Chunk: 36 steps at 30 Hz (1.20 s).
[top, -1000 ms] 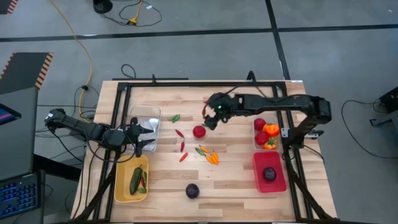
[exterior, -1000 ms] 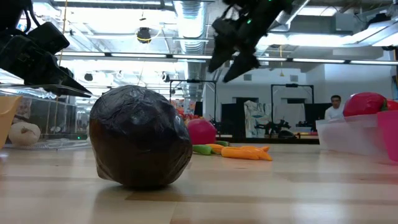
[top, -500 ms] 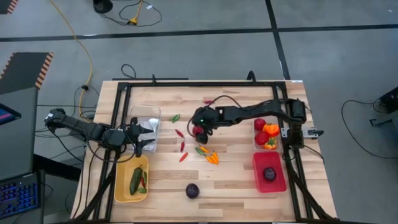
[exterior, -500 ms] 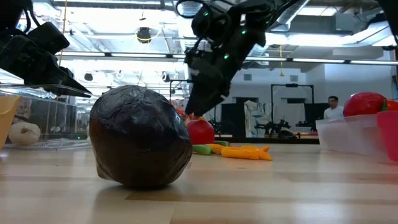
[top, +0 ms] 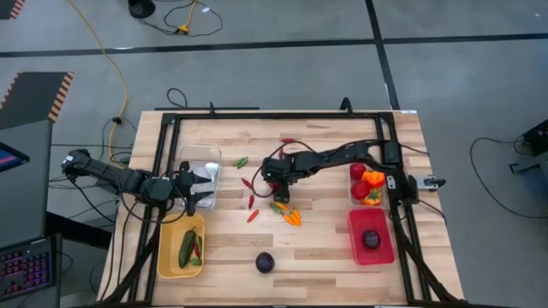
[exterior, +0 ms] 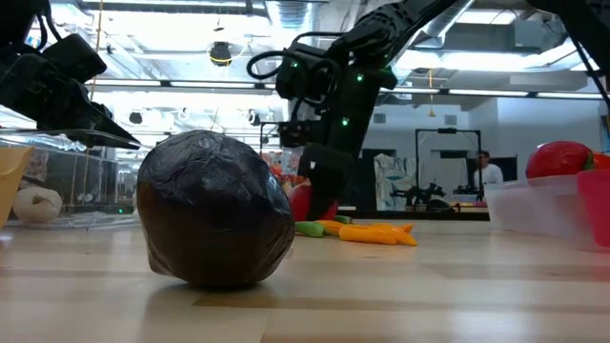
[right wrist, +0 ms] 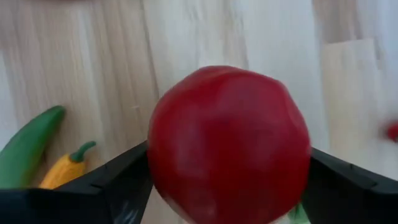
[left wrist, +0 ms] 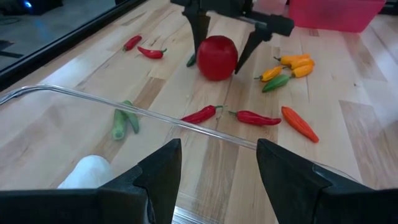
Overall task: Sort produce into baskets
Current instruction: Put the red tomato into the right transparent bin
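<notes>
A red tomato (left wrist: 217,57) near the middle of the table (top: 325,248) is straddled by the right gripper (left wrist: 222,43), its jaws set wide with one finger on each side and, as far as can be judged, not yet pressing. The step in hand is taken to be the grasp — best done by lowering until the pads sit at the tomato's widest part, then closing evenly so the round toy is not squirted sideways into the chillies (top: 287,211) lying just beside it toward the near edge. More red and orange produce is seen in the clear bin (top: 366,198) at the right edge, with a dark purple round in the red bin (top: 384,247) nearer the front right corner; the tomato would seem to belong in the clear one. The left gripper (left wrist: 217,165) hangs over another clear bin (top: 199,155) by the left edge, jaws open and holding nothing, a white garlic (left wrist: 88,172) below it. A yellow bin (top: 166,265) sits at the front left corner — and one purple round (top: 265,262) lies loose by the near edge.
</notes>
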{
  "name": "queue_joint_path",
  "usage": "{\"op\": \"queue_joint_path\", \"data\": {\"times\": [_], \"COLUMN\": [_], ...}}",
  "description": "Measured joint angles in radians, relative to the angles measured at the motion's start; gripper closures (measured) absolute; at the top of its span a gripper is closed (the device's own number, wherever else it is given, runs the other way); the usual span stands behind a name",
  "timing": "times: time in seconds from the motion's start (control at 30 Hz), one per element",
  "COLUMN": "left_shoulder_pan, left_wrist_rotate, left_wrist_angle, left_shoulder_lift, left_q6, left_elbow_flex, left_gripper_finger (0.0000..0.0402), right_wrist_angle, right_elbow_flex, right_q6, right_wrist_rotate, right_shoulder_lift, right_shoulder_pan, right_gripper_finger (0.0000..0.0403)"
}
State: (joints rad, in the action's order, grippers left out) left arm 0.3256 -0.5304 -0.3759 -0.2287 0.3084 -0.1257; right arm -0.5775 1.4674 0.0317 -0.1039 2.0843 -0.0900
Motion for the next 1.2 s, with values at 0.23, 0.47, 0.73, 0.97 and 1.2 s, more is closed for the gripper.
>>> {"op": "queue_joint_path", "data": {"times": [0.23, 0.47, 0.73, 0.97, 1.2], "left_shoulder_pan": [0.000, 0.000, 0.000, 0.000, 0.000], "left_wrist_rotate": [0.000, 0.000, 0.000, -0.001, -0.003], "left_wrist_angle": [0.000, 0.000, 0.000, 0.000, 0.000], "left_shoulder_lift": [0.000, 0.000, 0.000, 0.000, 0.000], "left_q6": [0.001, 0.001, 0.002, 0.002, 0.002], "left_elbow_flex": [0.000, 0.000, 0.000, 0.000, 0.000], "left_gripper_finger": [0.0206, 0.0206, 0.0206, 0.0206, 0.0206], "right_wrist_angle": [-0.005, -0.251, -0.624, -0.740, -0.810], "right_elbow_flex": [0.017, 0.159, 0.320, 0.252, 0.019], "right_q6": [0.002, 0.002, 0.030, 0.190, 0.359], "right_wrist_rotate": [-0.001, -0.001, -0.002, -0.043, -0.119], "right_shoulder_lift": [-0.009, -0.010, -0.044, -0.195, -0.365], "right_shoulder_pan": [0.007, 0.036, 0.080, 0.075, 0.035], "right_gripper_finger": [0.0104, 0.0105, 0.0106, 0.0106, 0.0106]}}
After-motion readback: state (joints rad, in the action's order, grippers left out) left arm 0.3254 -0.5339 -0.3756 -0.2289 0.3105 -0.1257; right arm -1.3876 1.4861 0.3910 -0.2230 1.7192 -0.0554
